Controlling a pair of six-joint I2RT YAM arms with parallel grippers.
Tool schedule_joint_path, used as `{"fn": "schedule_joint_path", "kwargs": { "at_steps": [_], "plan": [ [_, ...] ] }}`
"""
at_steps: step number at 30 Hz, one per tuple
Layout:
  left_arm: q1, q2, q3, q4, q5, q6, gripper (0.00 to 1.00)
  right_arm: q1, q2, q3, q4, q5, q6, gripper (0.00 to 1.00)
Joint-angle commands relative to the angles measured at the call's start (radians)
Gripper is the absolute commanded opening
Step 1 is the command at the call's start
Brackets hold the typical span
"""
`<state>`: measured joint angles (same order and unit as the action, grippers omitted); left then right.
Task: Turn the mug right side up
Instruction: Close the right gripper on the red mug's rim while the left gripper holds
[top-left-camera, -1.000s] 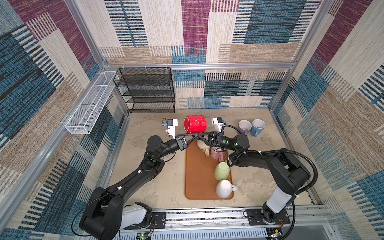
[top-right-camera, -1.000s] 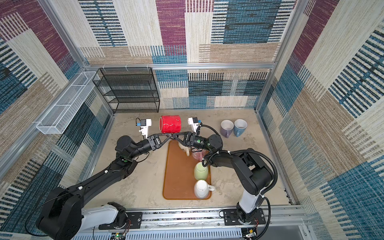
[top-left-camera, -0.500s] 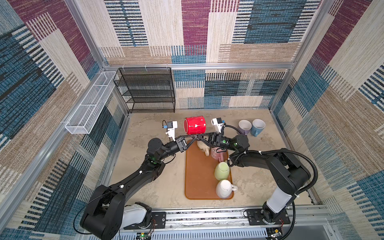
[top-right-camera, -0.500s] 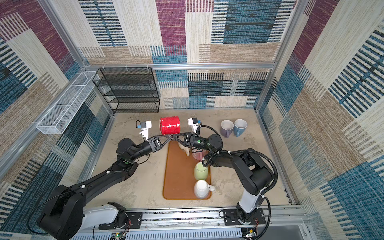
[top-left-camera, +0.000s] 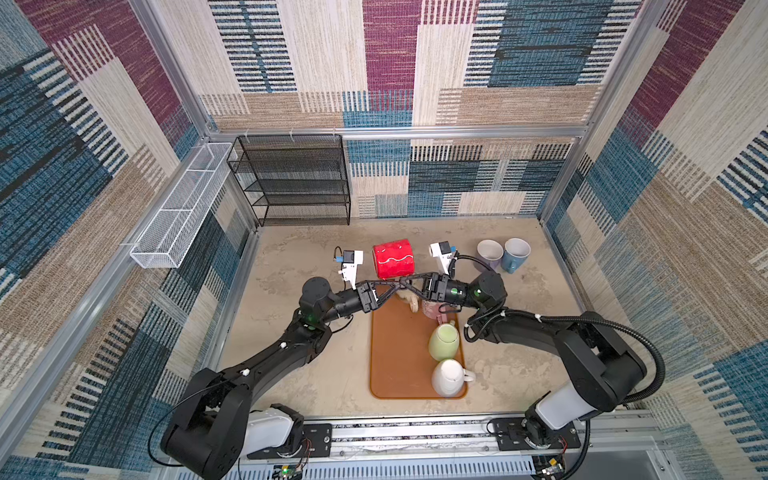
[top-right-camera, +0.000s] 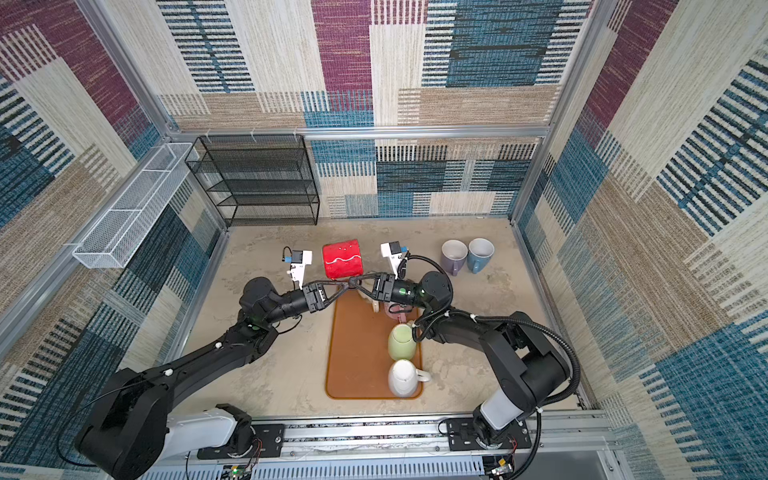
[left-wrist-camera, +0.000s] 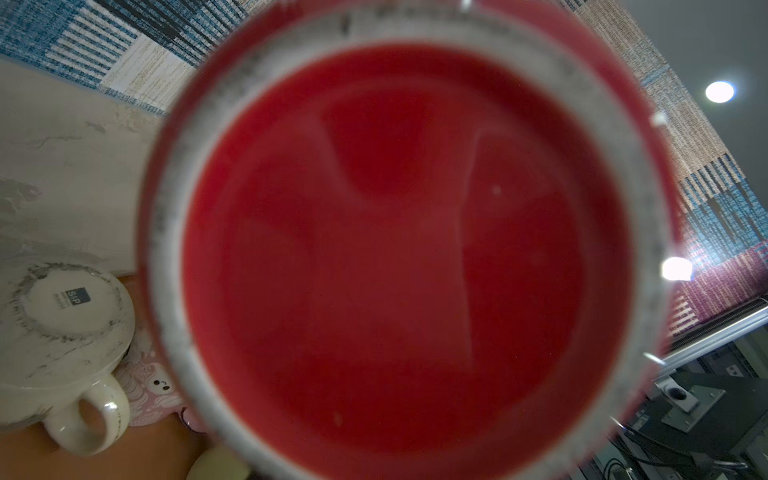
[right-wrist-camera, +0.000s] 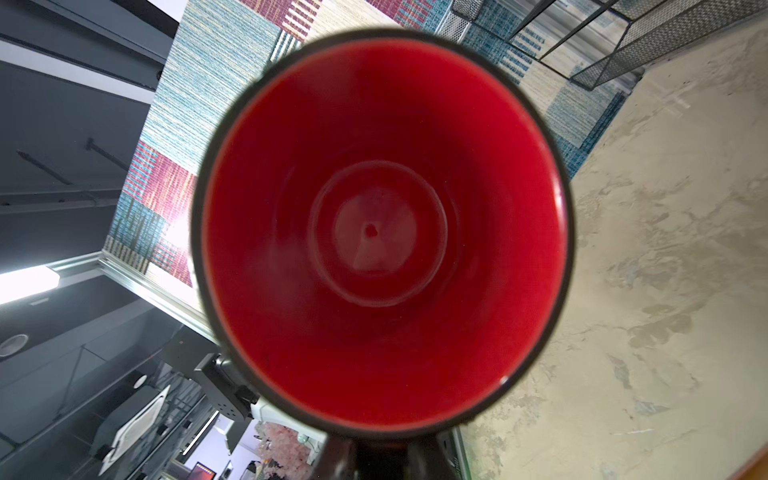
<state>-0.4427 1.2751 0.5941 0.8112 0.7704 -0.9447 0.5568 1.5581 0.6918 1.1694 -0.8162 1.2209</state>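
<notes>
In both top views the red ceramic mug (top-left-camera: 393, 259) (top-right-camera: 341, 257), ringed by a white wavy line, hangs on its side above the sandy desk (top-left-camera: 291, 374). It is about midway between the desk's left and right edges, over or just beyond the far end of the orange rectangular tray (top-left-camera: 395, 357). The left pincer (top-left-camera: 397, 284) and the right pincer (top-left-camera: 407, 284) meet tip to tip just under it. The right pincer's fingers run together there, pinching the mug from below. Whether the left pincer grips or stands spread cannot be told.

Only the wrist views show which way the mug points. The left wrist view is filled by its base (left-wrist-camera: 407, 232) with a pale unglazed ring, and the right wrist view looks straight into its open mouth (right-wrist-camera: 382, 232).

The left wrist view also shows a cream marbled mug (left-wrist-camera: 62, 324) upside down beside a pink patterned mug (left-wrist-camera: 145, 395); the top views half hide both under the pincers.

A pale green mug (top-left-camera: 444, 341) and a white mug (top-left-camera: 449, 377) fill the tray's right side toward the near edge, and its left half lies bare. A lilac mug (top-left-camera: 489, 254) and a blue mug (top-left-camera: 515, 254) stand upright, touching, near the far right corner. A black wire rack (top-left-camera: 295, 178) fills the far left corner. Open desk runs between the tray and the left edge.
</notes>
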Motion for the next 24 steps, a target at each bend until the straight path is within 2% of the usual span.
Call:
{"fn": "schedule_joint_path", "kwargs": {
  "at_steps": [1, 18, 24],
  "plan": [
    [-0.012, 0.013, 0.016, -0.119, 0.014, 0.065, 0.5, 0.0, -0.037, -0.008, 0.086, 0.026, -0.059, 0.0],
    [-0.027, -0.06, 0.032, -0.323, -0.053, 0.172, 0.64, -0.027, -0.1, -0.072, 0.048, 0.039, -0.085, 0.0],
    [-0.028, -0.082, 0.039, -0.368, -0.068, 0.198, 0.65, -0.038, -0.119, -0.086, 0.035, 0.04, -0.092, 0.0]
  ]
}}
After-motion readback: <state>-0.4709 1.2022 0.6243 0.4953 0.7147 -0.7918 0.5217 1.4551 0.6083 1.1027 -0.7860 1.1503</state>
